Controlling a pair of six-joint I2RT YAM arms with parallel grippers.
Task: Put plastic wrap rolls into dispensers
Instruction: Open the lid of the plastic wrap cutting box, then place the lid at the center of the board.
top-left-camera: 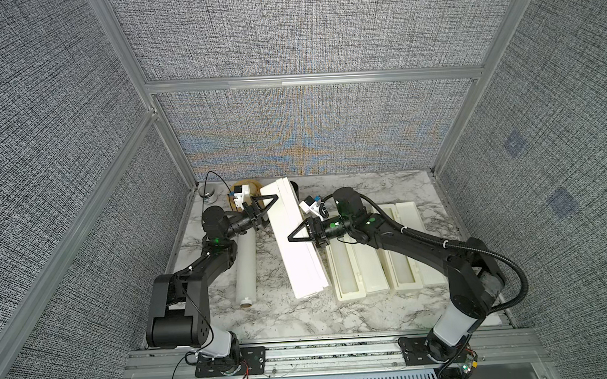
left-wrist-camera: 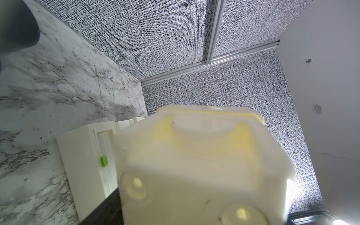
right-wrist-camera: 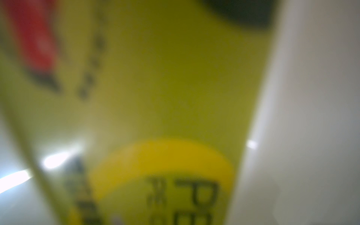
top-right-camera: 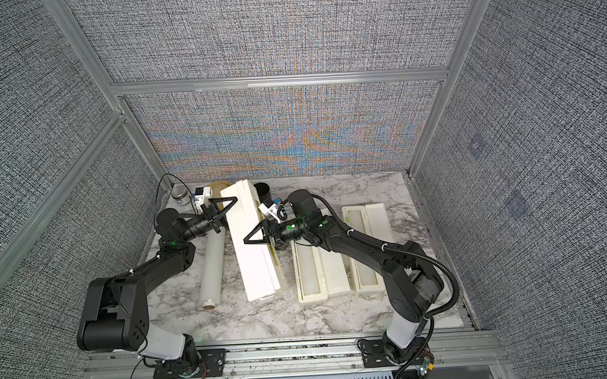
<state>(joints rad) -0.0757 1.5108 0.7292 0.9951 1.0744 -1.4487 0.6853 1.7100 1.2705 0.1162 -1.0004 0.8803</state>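
A shut cream dispenser (top-left-camera: 291, 255) (top-right-camera: 256, 264) is held tipped in the air over mid-table, its yellow label (right-wrist-camera: 165, 87) facing right. My left gripper (top-left-camera: 262, 210) (top-right-camera: 221, 210) is closed around its far end, which fills the left wrist view (left-wrist-camera: 204, 165); one finger (left-wrist-camera: 105, 210) lies against it. My right gripper (top-left-camera: 306, 238) (top-right-camera: 261, 235) stands open astride the box's upper long edge. One plastic wrap roll (top-left-camera: 245, 268) (top-right-camera: 211, 270) lies loose on the left. Two open dispensers (top-left-camera: 352, 294) (top-left-camera: 405, 286) on the right each hold a roll (top-left-camera: 341, 266) (top-left-camera: 400, 260).
At the back left stand a glass jar (top-left-camera: 208, 194), a brown round item (top-left-camera: 245, 188) and a black cup (top-left-camera: 293, 188) behind the tipped box. Grey fabric walls close in the marble table (top-left-camera: 302, 322) on three sides. A green tab (left-wrist-camera: 103, 161) shows in an open dispenser.
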